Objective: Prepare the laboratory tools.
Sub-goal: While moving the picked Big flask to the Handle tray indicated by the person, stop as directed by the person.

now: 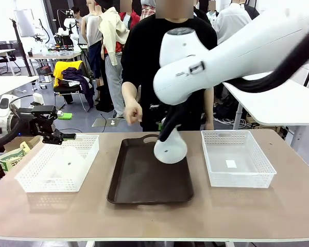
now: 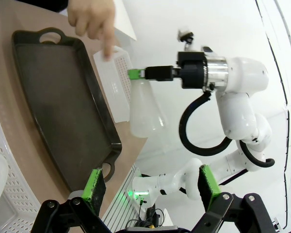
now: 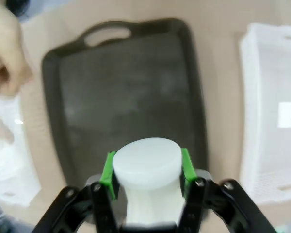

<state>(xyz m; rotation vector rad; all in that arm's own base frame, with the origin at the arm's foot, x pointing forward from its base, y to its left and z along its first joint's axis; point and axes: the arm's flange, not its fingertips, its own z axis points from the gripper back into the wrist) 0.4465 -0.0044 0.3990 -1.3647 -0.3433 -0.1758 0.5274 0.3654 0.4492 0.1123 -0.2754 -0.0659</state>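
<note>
Tray (image 1: 144, 185) lay mid-table between left basket (image 1: 28, 177) and right basket (image 1: 242, 180); one flask (image 1: 67, 163) lay in the left basket, second flask (image 1: 170, 147) hung above the tray's far end, person's hand (image 1: 133, 110) beyond.

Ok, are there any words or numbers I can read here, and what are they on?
Nothing here can be read.
White sticker in the right mesh basket: too small to read.
Small plate on the right arm: too small.
Green-and-white packet at the front view's left edge: print blurred.
Flask in the right gripper: small dark mark, too small to read.
</note>
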